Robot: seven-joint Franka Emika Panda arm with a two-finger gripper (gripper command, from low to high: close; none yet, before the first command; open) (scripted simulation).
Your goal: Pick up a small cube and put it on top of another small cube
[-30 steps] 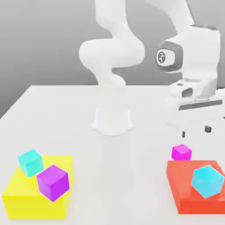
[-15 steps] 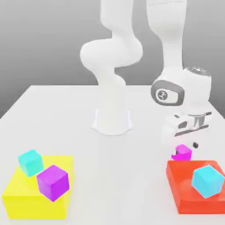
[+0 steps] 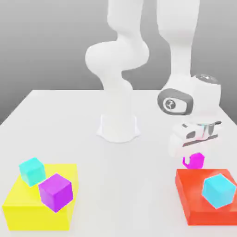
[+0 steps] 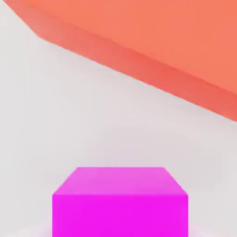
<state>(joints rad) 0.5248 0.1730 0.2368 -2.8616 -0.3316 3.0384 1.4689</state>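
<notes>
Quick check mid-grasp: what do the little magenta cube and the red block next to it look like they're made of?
Magenta cube: looks like smooth hard plastic, saturated flat colour, crisp edges, no texture; a simulator render, so the material is a guess.
Red block: the same plain look, matte, evenly shaded faces, no grain or seams. Possibly painted or plastic.

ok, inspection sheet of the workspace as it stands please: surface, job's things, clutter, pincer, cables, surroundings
surface: white table, bare in the middle.
job's things: magenta cube under the pincer, beside the red block; two cyan cubes, one on the red block, one on the yellow block.
clutter: purple cube, larger, on the yellow block next to the cyan one.
pincer: pincer lowered over the magenta cube, shut on it.
cables: nothing seen.
surroundings: plain grey backdrop; white arm base at the table's back.
</notes>
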